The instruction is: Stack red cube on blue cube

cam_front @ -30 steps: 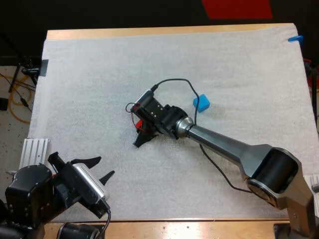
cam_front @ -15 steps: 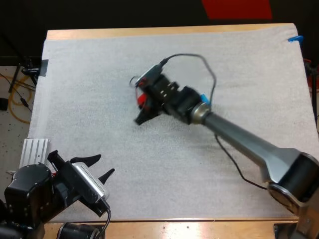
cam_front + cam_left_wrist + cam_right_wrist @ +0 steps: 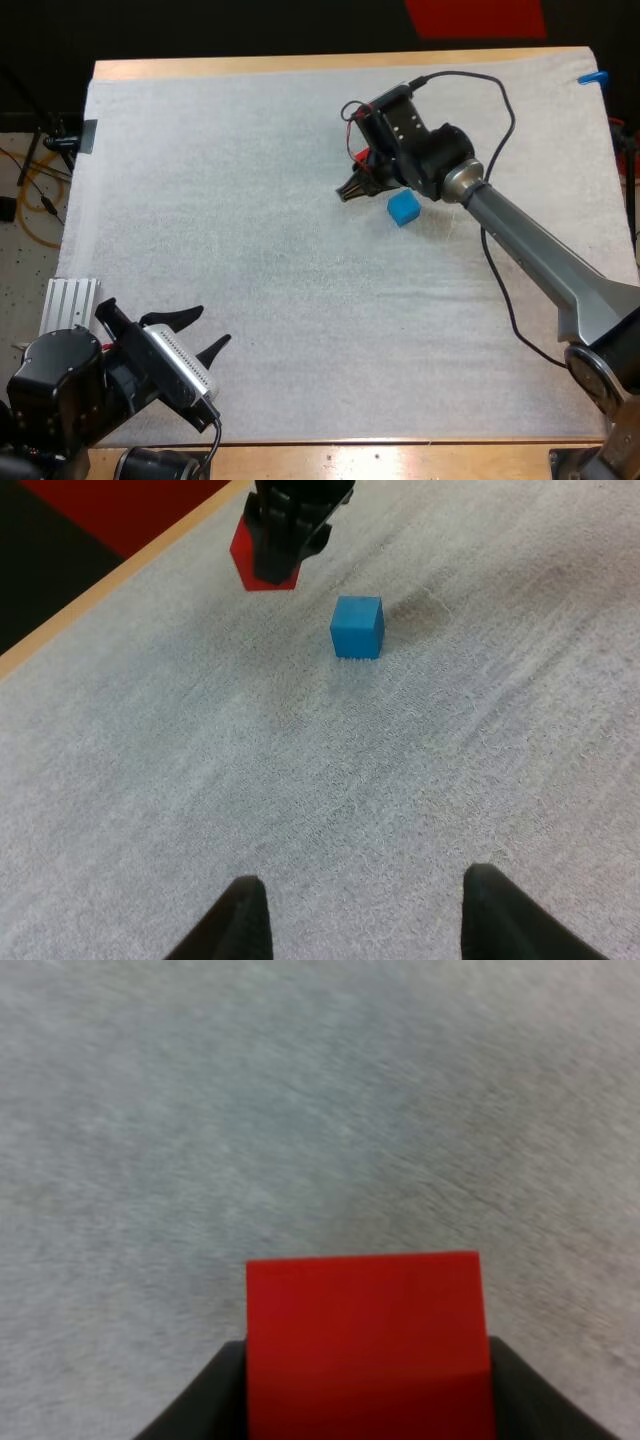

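The red cube [image 3: 365, 1345] is held between the fingers of my right gripper [image 3: 362, 180], lifted above the mat; the left wrist view shows the red cube [image 3: 262, 562] hanging in that gripper, beside and beyond the blue cube. The blue cube [image 3: 403, 208] rests on the white mat, just right of and below the right gripper's tips; the blue cube [image 3: 358, 627] lies far ahead of my left fingers. My left gripper [image 3: 195, 335] sits open near the mat's front left corner, fingers [image 3: 238, 925] apart with nothing between them.
The white mat [image 3: 250, 200] covers nearly the whole table. A ridged metal block [image 3: 68, 305] lies at the mat's left edge beside my left arm. The right arm reaches diagonally across the mat's right half.
My right gripper has carried the red cube up and to the right, from the mat's middle to just left of and above the blue cube. The left arm has stayed put.
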